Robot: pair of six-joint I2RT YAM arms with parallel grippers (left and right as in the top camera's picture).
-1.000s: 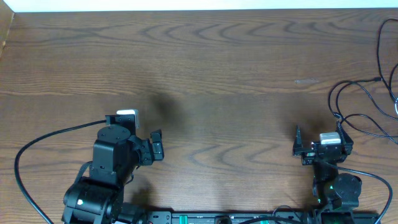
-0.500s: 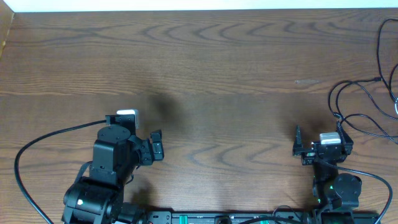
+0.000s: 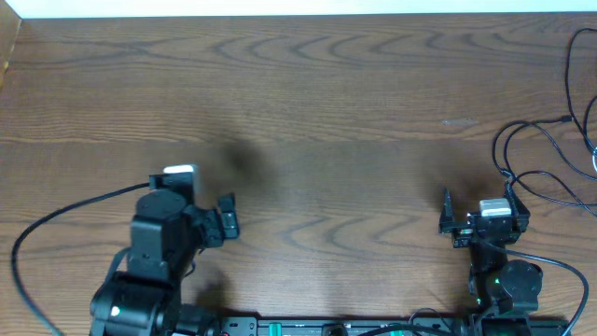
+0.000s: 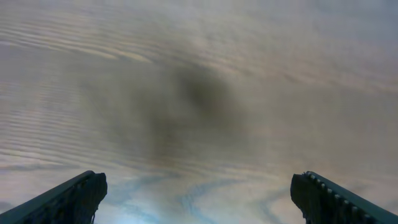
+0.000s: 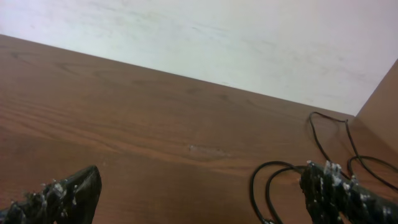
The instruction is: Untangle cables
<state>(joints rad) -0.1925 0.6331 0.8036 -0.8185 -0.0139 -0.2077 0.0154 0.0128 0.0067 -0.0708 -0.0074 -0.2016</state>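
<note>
At the right edge of the overhead frame the cables [image 3: 536,149] lie in loose, thin black loops on the wooden table [image 3: 326,93] and run off the picture's right side (how many cords make up the loops I cannot tell). The right gripper [image 3: 478,200] sits low in the frame, just left of the nearest loop, its jaws spread wide with nothing between them. Its own camera shows its fingertips [image 5: 62,193] far apart at the bottom corners, with black cable curling at lower right beside the right-hand finger. The left gripper [image 3: 203,194] is at lower left, well apart from the cables, also wide open and empty. Its wrist view shows only blurred wood between its fingers [image 4: 68,196]
</note>
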